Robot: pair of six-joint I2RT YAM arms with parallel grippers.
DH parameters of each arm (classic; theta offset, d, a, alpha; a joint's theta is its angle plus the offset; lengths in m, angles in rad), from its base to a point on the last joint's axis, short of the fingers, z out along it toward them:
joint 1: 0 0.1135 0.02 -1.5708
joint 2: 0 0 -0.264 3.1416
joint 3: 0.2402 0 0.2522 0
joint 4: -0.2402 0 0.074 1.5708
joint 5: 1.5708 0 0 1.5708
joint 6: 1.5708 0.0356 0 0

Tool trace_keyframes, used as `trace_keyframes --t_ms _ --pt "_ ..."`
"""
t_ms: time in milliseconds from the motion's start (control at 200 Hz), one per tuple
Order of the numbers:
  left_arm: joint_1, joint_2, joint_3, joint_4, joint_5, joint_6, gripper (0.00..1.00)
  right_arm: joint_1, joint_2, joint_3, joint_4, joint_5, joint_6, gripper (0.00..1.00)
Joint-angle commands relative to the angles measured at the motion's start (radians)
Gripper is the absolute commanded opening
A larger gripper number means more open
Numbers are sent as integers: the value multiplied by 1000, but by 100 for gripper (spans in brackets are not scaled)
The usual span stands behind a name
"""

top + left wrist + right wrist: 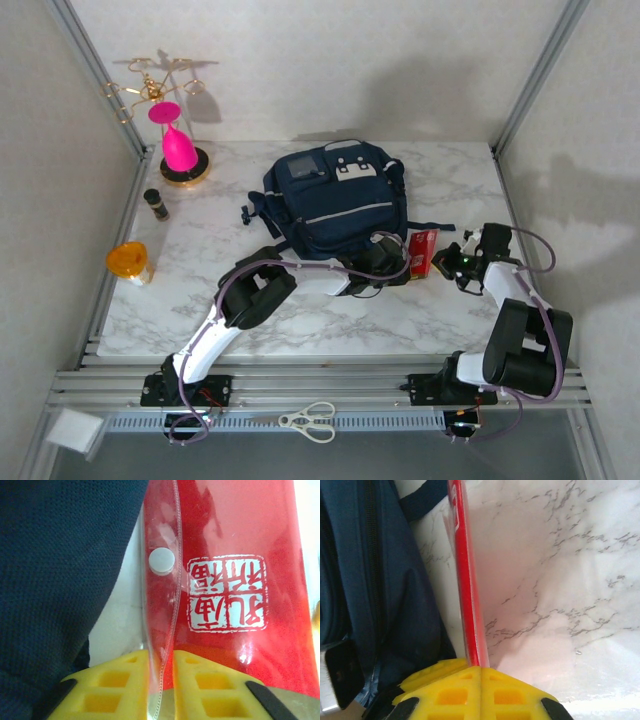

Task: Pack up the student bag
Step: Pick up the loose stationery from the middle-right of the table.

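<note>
Here, your right gripper (480, 671) is clamped tight on the red pouch (235, 535), just beside the student bag (335, 205) lying mid marble table (450, 315). Your left gripper (161, 677) narrowly straddles the pouch's clear edge; I cannot tell whether it grips. The pouch's white seal (226, 593) carries Chinese-style characters, unreadable.

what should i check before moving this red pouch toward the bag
1. right gripper shut on the red pouch edge: ok
2. left gripper pinching the pouch's clear seam: cannot tell
3. snap button fastened: cannot tell
4. student bag opening unzipped for the pouch: cannot tell
5. pouch outside the bag, at its right side over the marble table: ok
</note>
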Motion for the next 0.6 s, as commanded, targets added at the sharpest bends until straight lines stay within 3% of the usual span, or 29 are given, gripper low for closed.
trace_keyframes --t_ms 0,436,596 --pt "27 -65 -36 -114 6 0 25 -28 -55 45 -61 -28 -1 0" --pt "26 -408 -280 -62 66 33 38 -51 -158 105 -151 -105 -5 0" --pt "29 -539 -315 -165 -16 106 41 39 -158 80 -73 -147 81 0"
